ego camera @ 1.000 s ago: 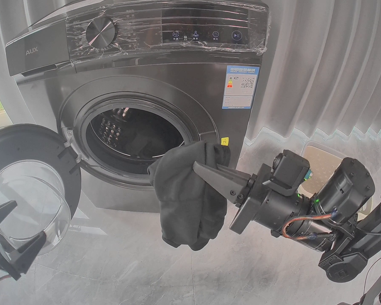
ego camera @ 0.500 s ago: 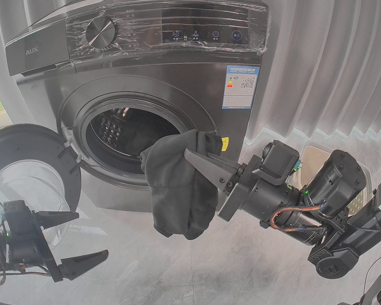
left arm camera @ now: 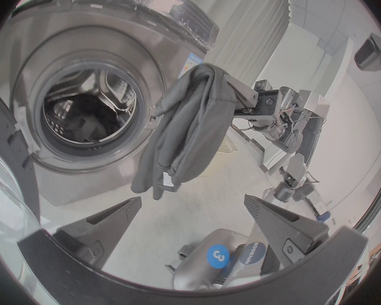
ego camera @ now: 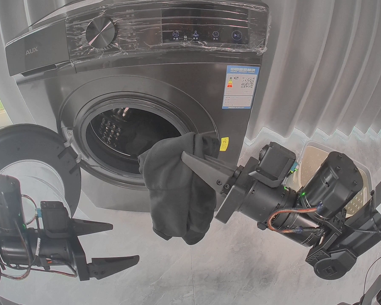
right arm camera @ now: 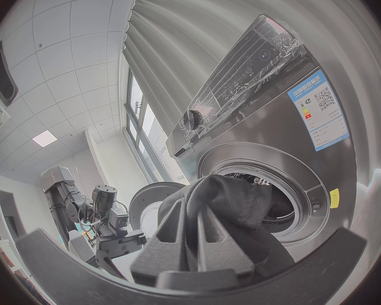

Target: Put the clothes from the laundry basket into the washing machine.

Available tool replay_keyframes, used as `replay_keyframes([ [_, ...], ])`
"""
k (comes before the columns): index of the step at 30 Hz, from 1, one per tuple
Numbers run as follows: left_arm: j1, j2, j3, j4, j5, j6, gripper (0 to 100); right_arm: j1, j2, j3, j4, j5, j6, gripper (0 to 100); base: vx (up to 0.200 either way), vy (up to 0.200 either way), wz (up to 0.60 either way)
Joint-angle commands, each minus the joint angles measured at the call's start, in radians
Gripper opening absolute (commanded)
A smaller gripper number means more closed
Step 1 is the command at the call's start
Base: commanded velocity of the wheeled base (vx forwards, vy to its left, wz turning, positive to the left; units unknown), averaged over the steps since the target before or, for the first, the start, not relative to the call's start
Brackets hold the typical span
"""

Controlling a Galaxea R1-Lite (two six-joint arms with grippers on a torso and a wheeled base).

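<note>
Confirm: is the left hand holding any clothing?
No, the left hand is open and empty; the dark garment hangs from the right hand.

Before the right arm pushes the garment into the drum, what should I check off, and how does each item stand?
1. Grip: ok. The right pincer is shut on the dark grey cloth garment.
2. Door: ok. On the dark grey front-loading washing machine, the round glass-windowed door is swung wide open.
3. Drum opening: ok. Nothing blocks it; a dark item lies inside, with room left.
4. Garment clearance: not ok. Its lower end hangs below the opening's lower rim and may snag.
5. Left pincer: ok. It is open, empty, and low, off to the left of the path.
</note>
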Motion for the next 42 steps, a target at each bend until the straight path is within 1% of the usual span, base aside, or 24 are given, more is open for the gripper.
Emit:
replay_keyframes([
  [1,-0.064,0.09,-0.006,-0.027,-0.013,-0.053,100,0.001,0.001,0.002,-0.001,0.001,0.0,0,0.0,0.0,0.0],
  [2,-0.078,0.101,-0.006,-0.033,-0.011,-0.066,100,0.001,0.001,0.002,-0.001,0.001,0.0,0,0.0,0.0,0.0],
  [3,-0.084,0.106,-0.006,-0.036,-0.011,-0.07,100,0.001,0.001,0.0,-0.001,0.001,0.0,0,0.0,0.0,0.0],
  [4,-0.084,0.106,-0.006,-0.036,-0.011,-0.07,100,0.001,0.001,0.0,-0.001,0.001,0.0,0,0.0,0.0,0.0],
  [5,-0.098,0.147,-0.003,-0.062,-0.01,-0.07,100,0.002,0.001,0.0,-0.001,0.001,0.0,0,0.0,0.0,0.0],
  [13,-0.109,0.276,-0.003,-0.212,-0.005,-0.075,100,0.005,0.001,0.003,-0.001,0.001,0.0,0,0.0,0.0,0.0],
  [20,-0.116,0.36,-0.004,-0.28,-0.004,-0.075,100,0.005,0.0,0.003,-0.001,0.001,0.0,0,0.0,0.0,0.0],
  [29,-0.113,0.475,-0.012,-0.452,0.0,-0.081,100,0.01,-0.002,0.005,-0.001,0.001,0.0,0,0.0,0.0,0.0],
  [31,-0.113,0.488,-0.012,-0.488,0.0,-0.102,100,0.008,-0.002,0.006,-0.001,0.001,0.0,0,0.0,0.0,0.0],
  [32,-0.115,0.489,-0.012,-0.504,0.0,-0.119,100,0.008,-0.002,0.006,-0.001,0.001,0.0,0,0.0,0.0,0.0],
  [33,-0.115,0.489,-0.012,-0.522,0.0,-0.142,100,0.008,-0.002,0.008,-0.001,0.001,0.0,0,0.0,0.0,0.0],
  [34,-0.116,0.488,-0.012,-0.533,0.0,-0.156,100,0.008,-0.002,0.008,-0.001,0.001,0.0,0,0.0,0.0,0.0],
  [35,-0.116,0.489,-0.01,-0.545,0.0,-0.164,100,0.008,-0.002,0.008,-0.001,0.001,0.0,0,0.0,0.0,0.0],
  [36,-0.115,0.489,-0.007,-0.556,0.0,-0.164,0,0.008,-0.002,0.008,-0.001,0.001,0.0,0,0.0,0.0,0.0],
  [38,-0.115,0.489,-0.006,-0.557,0.0,-0.164,0,0.007,-0.002,0.008,-0.001,0.001,0.0,0,0.0,0.0,0.0],
  [39,-0.115,0.489,0.002,-0.57,0.01,-0.167,0,0.007,-0.002,0.008,-0.001,0.001,0.0,0,0.0,0.0,0.0],
  [42,-0.115,0.489,0.004,-0.571,0.01,-0.162,0,0.004,0.0,0.006,-0.001,-0.001,-0.001,0,0.0,0.0,0.0],
])
